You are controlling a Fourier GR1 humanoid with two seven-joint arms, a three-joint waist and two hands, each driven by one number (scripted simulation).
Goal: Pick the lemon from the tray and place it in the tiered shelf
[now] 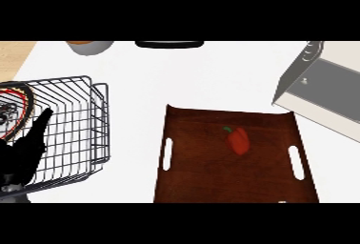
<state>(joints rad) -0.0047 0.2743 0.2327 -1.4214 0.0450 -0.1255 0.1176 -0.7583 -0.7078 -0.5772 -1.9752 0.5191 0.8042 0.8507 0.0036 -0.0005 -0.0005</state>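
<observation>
- We see no lemon; on the dark brown wooden tray [211, 181] with two white slot handles lies only a red pepper with green stem [238, 140], near the middle.
- The black wire tiered shelf [74, 128] stands well left of the tray.
- Our black left hand [25, 152] is at the shelf's left side, fingers straight and apart, holding nothing.
- A grey and white box [316, 90] stands at the upper right.
</observation>
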